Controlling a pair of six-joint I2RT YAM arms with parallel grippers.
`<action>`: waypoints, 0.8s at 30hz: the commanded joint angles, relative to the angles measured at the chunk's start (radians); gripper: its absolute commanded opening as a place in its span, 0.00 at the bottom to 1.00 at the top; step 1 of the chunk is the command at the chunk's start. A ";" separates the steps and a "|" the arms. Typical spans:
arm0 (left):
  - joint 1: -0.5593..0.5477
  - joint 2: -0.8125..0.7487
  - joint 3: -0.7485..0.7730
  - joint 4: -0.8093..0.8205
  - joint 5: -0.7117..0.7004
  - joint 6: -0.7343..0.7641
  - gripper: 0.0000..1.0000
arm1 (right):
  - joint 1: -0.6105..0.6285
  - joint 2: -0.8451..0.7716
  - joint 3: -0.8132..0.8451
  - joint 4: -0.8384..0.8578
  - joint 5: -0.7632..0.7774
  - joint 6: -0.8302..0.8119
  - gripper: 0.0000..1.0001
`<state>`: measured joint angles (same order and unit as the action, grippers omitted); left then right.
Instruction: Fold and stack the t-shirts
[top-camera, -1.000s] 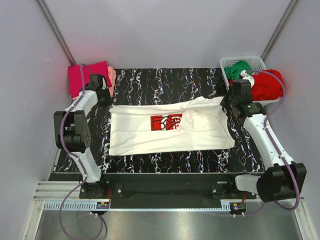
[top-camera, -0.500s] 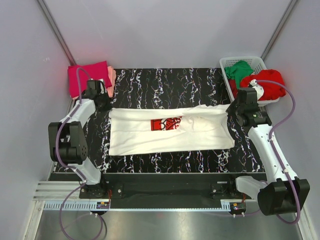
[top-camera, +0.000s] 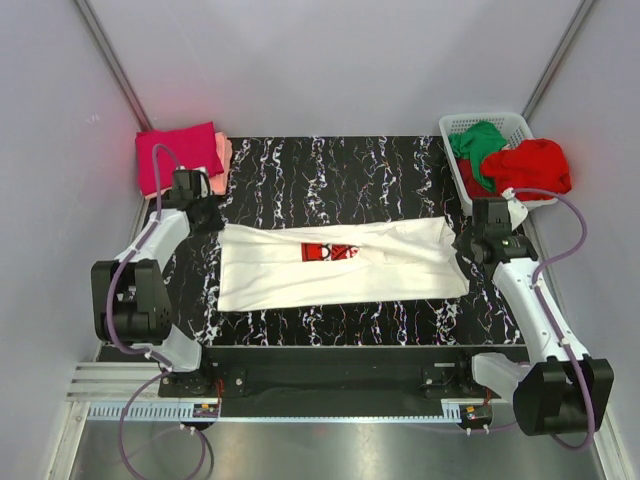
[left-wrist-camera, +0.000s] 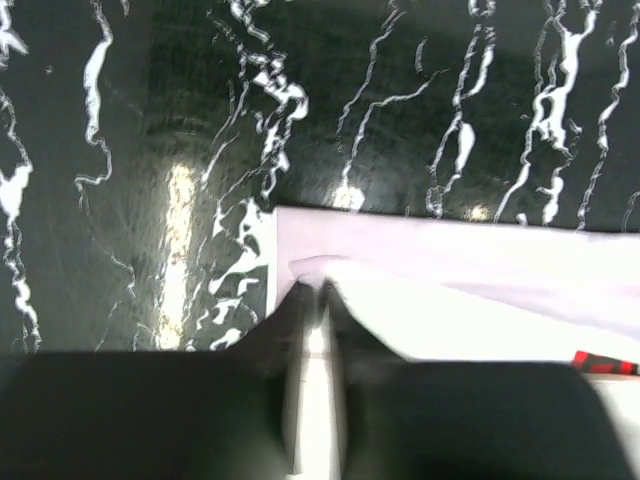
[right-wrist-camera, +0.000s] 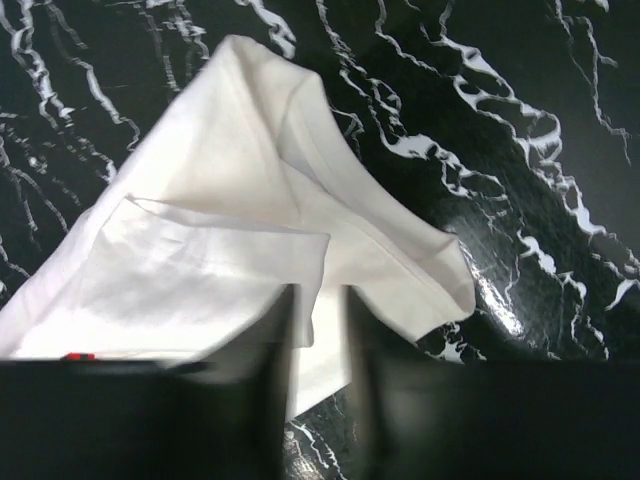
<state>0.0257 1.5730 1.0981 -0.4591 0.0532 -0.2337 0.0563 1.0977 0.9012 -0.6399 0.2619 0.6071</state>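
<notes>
Moving above the table at opposite edges of the white t-shirt (top-camera: 300, 280), left gripper (left-wrist-camera: 312, 292) and right gripper (right-wrist-camera: 318, 300) gape slightly, unclamped.

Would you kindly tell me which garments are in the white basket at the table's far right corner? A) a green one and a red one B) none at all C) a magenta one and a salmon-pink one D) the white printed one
A: the basket holds a green t-shirt, and a red t-shirt spills over its right rim.
</notes>
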 joint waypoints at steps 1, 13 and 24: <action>0.019 -0.122 -0.059 0.010 -0.052 -0.044 0.31 | -0.029 -0.054 -0.056 -0.040 0.066 0.052 0.44; 0.025 -0.327 -0.156 0.122 -0.023 -0.052 0.54 | -0.090 -0.068 -0.090 0.054 -0.084 0.056 0.75; -0.188 0.002 0.037 0.106 0.082 -0.013 0.47 | -0.003 0.212 -0.058 0.187 -0.394 0.003 0.62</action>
<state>-0.1020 1.5043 1.0206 -0.3706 0.0826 -0.2787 0.0059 1.2179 0.7998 -0.4896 -0.0540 0.6464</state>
